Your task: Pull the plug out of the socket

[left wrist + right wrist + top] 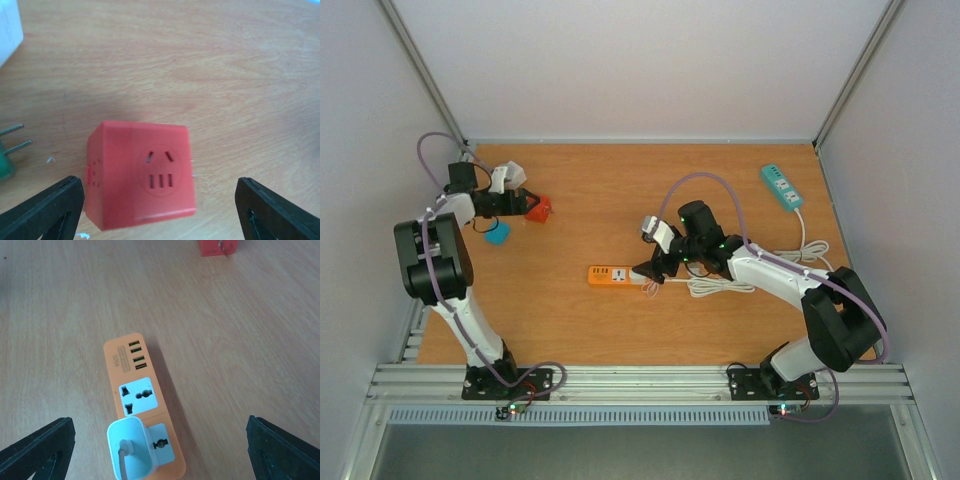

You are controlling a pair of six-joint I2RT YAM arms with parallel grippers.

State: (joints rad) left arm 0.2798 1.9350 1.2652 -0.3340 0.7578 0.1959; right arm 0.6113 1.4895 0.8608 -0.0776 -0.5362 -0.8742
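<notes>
white plug (131,450) up close, stuck in the orange power strip (131,370), right end effector (160,452) spread wide astride that strip, left end effector (160,210) spread wide round a red cube (140,175), far from the strip

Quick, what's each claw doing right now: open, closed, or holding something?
Left claw: open, jaws either side of the red cube socket.
Right claw: open, holding nothing, over the white plug.
</notes>
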